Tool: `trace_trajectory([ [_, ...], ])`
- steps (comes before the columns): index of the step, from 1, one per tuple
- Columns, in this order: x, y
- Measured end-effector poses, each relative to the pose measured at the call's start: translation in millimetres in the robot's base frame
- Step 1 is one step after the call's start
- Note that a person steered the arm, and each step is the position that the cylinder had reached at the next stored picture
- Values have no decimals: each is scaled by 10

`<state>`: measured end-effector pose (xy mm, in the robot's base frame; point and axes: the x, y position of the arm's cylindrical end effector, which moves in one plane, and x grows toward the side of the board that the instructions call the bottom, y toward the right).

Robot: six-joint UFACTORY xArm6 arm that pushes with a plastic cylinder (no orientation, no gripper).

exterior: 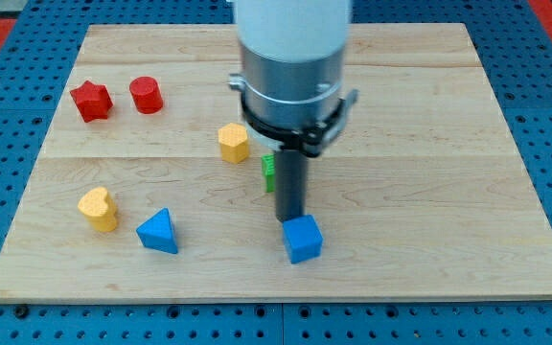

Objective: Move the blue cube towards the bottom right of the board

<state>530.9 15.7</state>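
Note:
The blue cube [303,239] lies on the wooden board [429,144] near its bottom edge, a little right of centre. My tip [289,219] stands right behind the cube, at its upper left side, touching or almost touching it. The arm's grey and white body comes down from the view's top and hides part of the board's middle.
A green block [269,171] is partly hidden behind the rod. A yellow hexagonal block [234,142] sits left of the rod. A blue triangle [158,232] and a yellow heart [99,208] lie at the bottom left. A red star [91,100] and a red cylinder [146,95] are at the top left.

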Motion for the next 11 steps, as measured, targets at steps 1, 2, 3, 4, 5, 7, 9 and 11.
trace_trajectory([
  [1,-275,-568],
  [2,244,-152],
  [3,292,-218],
  [4,367,-212],
  [5,406,-396],
  [7,562,589],
  [9,502,1214],
  [11,210,551],
])
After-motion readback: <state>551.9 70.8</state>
